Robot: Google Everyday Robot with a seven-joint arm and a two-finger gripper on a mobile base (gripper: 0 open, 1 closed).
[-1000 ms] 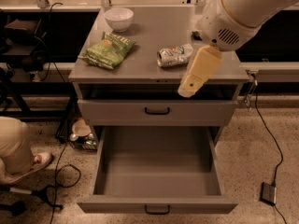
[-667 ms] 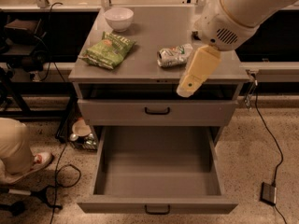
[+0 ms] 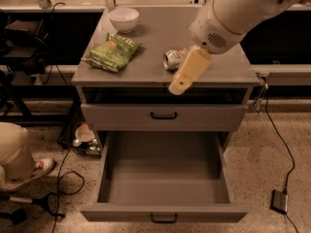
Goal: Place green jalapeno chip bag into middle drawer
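Note:
The green jalapeno chip bag lies flat on the left part of the gray cabinet top. The middle drawer, deep and gray with a black handle, is pulled out wide and holds nothing that I can see. My gripper, cream-coloured, hangs over the front edge of the cabinet top, to the right of the bag and apart from it. It holds nothing that I can see. It sits just in front of a small silvery-white can and partly hides it.
A white bowl stands at the back left of the cabinet top. A shallower gray drawer above the open one is shut. A person's leg and shoe and cables lie on the floor at left. A small black box lies at right.
My gripper and arm have moved a little to the left along the front edge of the cabinet top. The bag, can, bowl and drawers have not moved.

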